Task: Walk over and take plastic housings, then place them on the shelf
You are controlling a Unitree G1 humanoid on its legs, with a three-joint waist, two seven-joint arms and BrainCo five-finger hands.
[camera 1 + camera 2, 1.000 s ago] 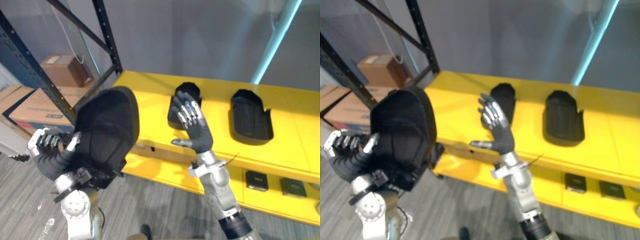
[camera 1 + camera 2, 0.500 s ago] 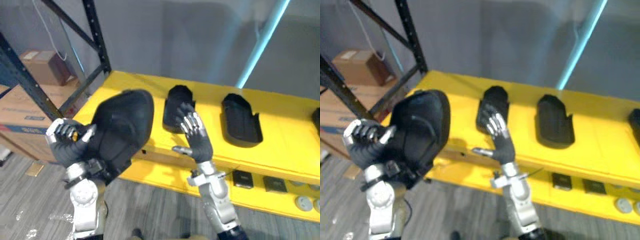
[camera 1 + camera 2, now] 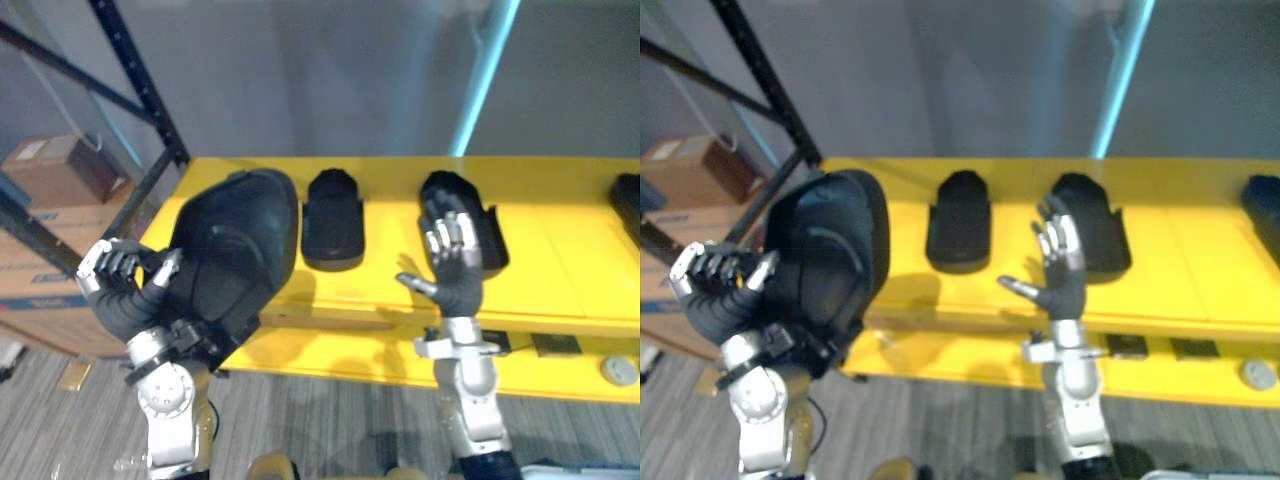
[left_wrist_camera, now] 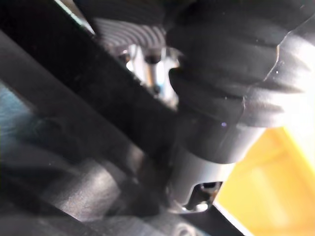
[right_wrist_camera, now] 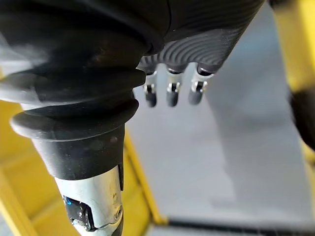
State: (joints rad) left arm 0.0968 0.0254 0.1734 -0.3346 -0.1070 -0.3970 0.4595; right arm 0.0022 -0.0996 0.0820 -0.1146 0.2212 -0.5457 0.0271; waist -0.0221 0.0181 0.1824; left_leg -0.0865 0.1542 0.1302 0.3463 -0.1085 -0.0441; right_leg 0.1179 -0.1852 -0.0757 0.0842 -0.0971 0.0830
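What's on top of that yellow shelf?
A black plastic housing, a second housing behind the right hand, a third housing at the edge. The held housing hides the shelf's left end.

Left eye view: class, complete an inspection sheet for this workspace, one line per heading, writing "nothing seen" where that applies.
Surface: yellow shelf, long with a flat top.
Job's things: three black housings lie on the shelf, the middle housing, the right housing and the edge housing at the far right; the held housing is at the shelf's left end.
Clutter: small dark blocks and a grey disc on the lower ledge.
Robot hands: left robot hand curled on the held housing; right robot hand open, raised before the right housing.
Cables: a thin pale cable on the wall by the dark rack.
Surroundings: dark rack, cardboard boxes, teal post, grey floor.
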